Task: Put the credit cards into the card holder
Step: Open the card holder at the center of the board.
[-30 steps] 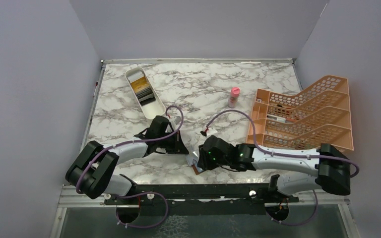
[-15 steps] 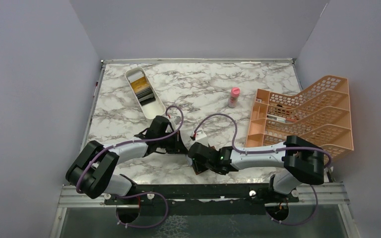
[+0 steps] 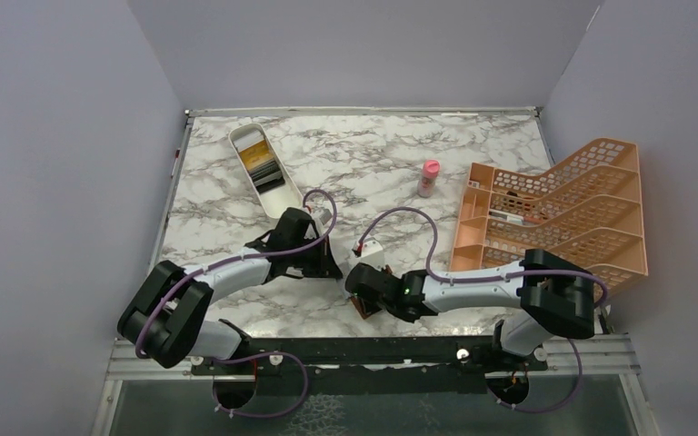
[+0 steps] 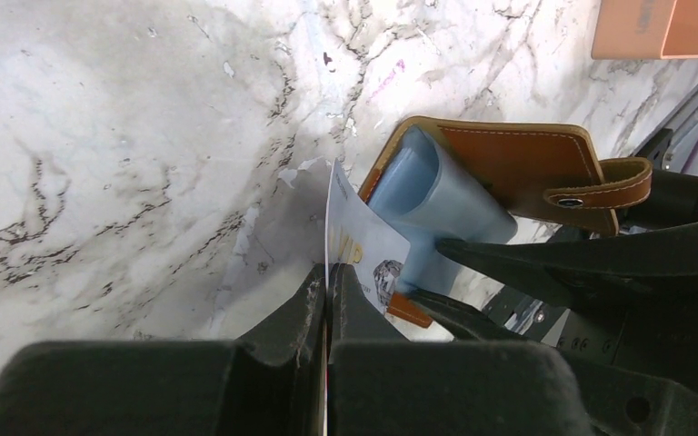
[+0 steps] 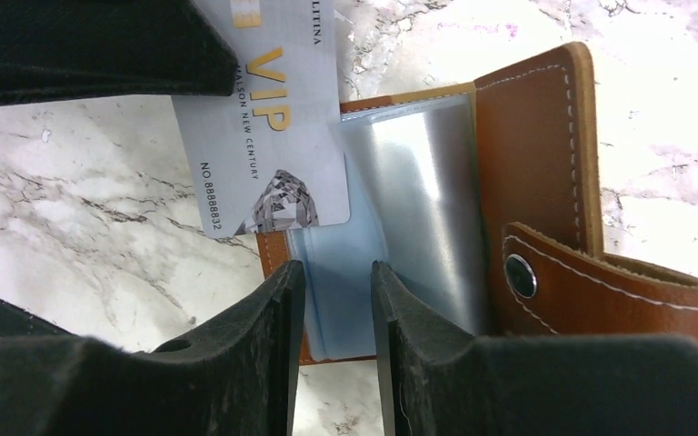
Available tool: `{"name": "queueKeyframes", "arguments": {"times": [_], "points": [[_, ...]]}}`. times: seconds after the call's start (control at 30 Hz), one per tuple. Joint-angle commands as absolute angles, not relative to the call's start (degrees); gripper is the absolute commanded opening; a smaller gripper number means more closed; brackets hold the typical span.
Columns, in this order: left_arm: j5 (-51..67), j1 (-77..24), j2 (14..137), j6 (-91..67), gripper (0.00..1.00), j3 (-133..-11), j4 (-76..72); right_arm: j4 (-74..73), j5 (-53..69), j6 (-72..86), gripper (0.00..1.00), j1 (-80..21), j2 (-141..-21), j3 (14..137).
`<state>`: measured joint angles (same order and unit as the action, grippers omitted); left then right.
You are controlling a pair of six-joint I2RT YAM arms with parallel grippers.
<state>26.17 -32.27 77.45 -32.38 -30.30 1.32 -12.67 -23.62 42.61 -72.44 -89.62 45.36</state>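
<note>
Left gripper (image 4: 327,277): clamped on a pale silver plastic VIP card (image 5: 273,136).
Right gripper (image 5: 334,272): part open at the blue-grey sleeve (image 5: 418,182) of the open brown leather card holder (image 5: 532,154).
Holder: middle of the marble table's (image 3: 373,163) near edge.

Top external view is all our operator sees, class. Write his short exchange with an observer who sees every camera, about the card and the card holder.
Operator: What is the left gripper holding?
Observer: The left gripper is shut on a pale card printed VIP.
Operator: Is it inside the card holder?
Observer: Not yet. The card holder lies open, and only the card's corner overlaps its clear sleeve.
</note>
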Motion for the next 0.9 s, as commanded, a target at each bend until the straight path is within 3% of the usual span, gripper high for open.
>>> {"name": "queueKeyframes", "arguments": {"times": [0.0, 0.3, 0.87], "points": [[21.8, -32.3, 76.8, -29.7, 0.0, -30.4, 5.2, -15.6, -27.5, 42.5, 0.34, -72.6, -89.3, 43.6], [19.6, -32.3, 76.6, -28.4, 0.0, -31.6, 7.1, -13.6, -25.2, 41.9, 0.34, -72.6, -84.1, 42.0], [19.6, -32.3, 78.5, -27.7, 0.0, -31.2, 6.7, -12.8, -27.9, 35.6, 0.37, -69.2, -84.9, 44.0]]}}
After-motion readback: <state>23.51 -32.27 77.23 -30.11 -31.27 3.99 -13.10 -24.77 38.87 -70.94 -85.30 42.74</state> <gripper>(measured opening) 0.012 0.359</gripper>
